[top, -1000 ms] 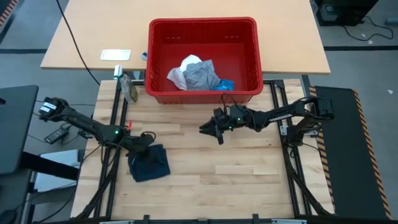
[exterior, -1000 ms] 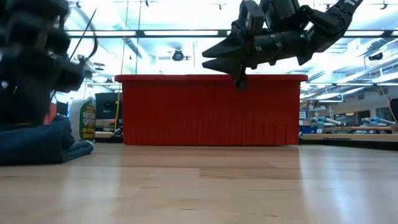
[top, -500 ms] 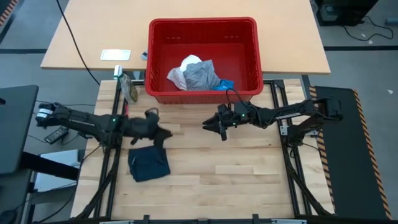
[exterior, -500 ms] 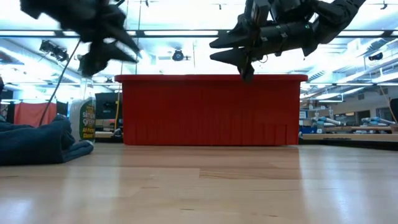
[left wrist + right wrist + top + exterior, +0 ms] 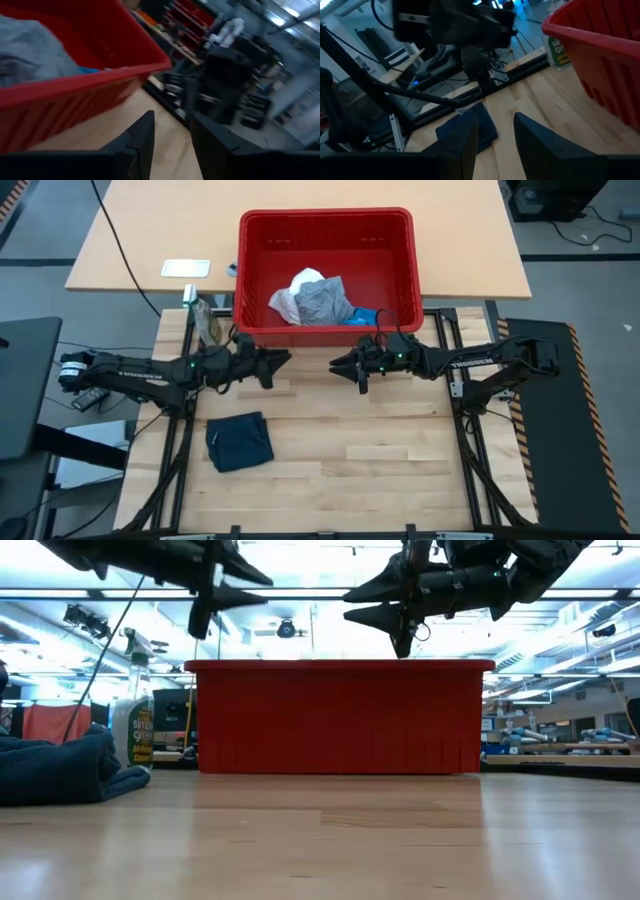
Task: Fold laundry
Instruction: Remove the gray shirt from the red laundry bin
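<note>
A folded dark navy cloth (image 5: 240,442) lies flat on the wooden table at the near left, and shows in the low view as a navy cloth (image 5: 55,768) and in the right wrist view as a navy cloth (image 5: 487,125). In the red basket (image 5: 400,240) at the far edge lie a grey piece (image 5: 326,302) and a white crinkly piece (image 5: 294,292). My left gripper (image 5: 284,361) and my right gripper (image 5: 336,366) hover open and empty in front of the basket's near wall, pointing at each other. The left wrist view shows the basket's wall (image 5: 75,95) and the grey piece (image 5: 30,55).
A spray bottle (image 5: 208,323) stands at the basket's left near corner. A white flat object (image 5: 186,268) lies on the far tabletop. Bare wood (image 5: 380,450) stretches right of the navy cloth.
My left gripper has risen off the navy cloth and swung toward the far edge and the right, turning from pointing down to level, ending near the basket's front. The navy cloth stays folded on the table. My right gripper has drifted slightly up and toward the basket.
</note>
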Action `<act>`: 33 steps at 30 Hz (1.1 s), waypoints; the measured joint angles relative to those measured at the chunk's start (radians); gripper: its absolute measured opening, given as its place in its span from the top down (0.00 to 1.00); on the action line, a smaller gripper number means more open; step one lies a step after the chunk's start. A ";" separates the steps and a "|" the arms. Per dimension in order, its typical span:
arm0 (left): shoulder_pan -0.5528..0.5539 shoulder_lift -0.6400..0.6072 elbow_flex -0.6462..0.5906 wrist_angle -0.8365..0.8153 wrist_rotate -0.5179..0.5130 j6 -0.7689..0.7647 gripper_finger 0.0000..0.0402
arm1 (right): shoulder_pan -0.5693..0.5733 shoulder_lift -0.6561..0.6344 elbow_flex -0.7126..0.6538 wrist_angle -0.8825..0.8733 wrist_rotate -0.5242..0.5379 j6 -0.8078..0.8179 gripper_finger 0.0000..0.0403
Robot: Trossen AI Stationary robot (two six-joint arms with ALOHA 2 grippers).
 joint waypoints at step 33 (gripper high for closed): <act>0.712 0.175 0.196 -0.047 0.576 0.256 0.42 | -0.446 0.414 0.752 -0.771 0.181 -0.288 0.63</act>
